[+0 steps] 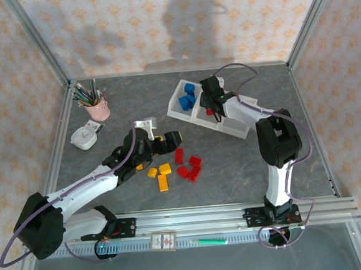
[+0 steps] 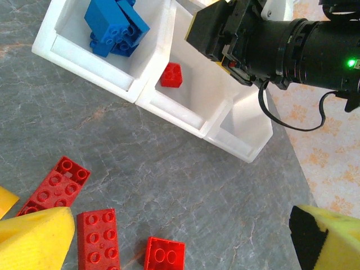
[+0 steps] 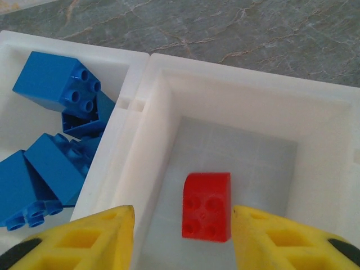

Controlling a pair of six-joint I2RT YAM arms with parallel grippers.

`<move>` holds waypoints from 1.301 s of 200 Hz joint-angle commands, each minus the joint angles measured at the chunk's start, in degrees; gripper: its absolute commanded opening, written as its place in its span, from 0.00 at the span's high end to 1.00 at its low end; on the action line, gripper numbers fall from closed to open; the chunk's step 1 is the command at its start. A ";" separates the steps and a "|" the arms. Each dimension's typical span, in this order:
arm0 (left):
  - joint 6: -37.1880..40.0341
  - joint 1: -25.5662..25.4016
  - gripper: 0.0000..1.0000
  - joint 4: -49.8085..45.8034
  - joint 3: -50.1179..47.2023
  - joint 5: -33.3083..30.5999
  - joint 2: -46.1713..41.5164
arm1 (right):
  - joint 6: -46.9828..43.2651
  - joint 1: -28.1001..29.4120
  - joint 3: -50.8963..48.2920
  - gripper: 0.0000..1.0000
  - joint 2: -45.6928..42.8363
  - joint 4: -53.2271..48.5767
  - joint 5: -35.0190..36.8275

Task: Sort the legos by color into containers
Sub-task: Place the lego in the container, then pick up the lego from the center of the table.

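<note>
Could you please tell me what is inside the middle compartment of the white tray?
One red brick lies on the floor of the middle compartment. The open right pincer hangs over it and covers the near strip, so anything there cannot be seen.

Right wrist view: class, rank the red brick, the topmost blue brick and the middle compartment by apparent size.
1. middle compartment
2. topmost blue brick
3. red brick

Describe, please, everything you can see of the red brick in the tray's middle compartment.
The red brick is a glossy, squarish plastic block with four round marks on top. It lies alone on the middle compartment's floor, clear of the walls. The right hand hangs open above, not touching it.
</note>
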 commanded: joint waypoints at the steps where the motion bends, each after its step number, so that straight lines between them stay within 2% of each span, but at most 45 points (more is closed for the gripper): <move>1: 0.73 -0.31 0.01 1.18 1.77 -1.51 -0.49 | 0.13 1.04 -2.78 0.51 -5.53 -0.49 -1.27; 58: 1.34 -0.31 0.01 -1.66 -0.28 -4.33 -4.91 | 3.25 8.14 -11.30 0.44 -14.51 -1.99 -2.55; 101: 1.17 -0.31 0.01 -4.36 -2.77 -6.86 -9.90 | 9.61 16.28 -14.97 0.34 -15.31 -3.07 -1.87; 160: 0.73 -0.31 0.01 -13.05 -5.01 -11.89 -18.05 | 16.68 25.00 -11.96 0.29 -8.26 -3.71 -0.47; 202: 0.11 -0.22 0.01 -16.95 -6.92 -15.31 -23.52 | 19.18 27.44 -8.10 0.28 -1.70 -3.44 -0.37; 260: 0.64 -0.17 0.01 -18.26 -7.27 -16.24 -24.77 | 19.36 27.52 -4.06 0.25 4.14 -3.44 1.25</move>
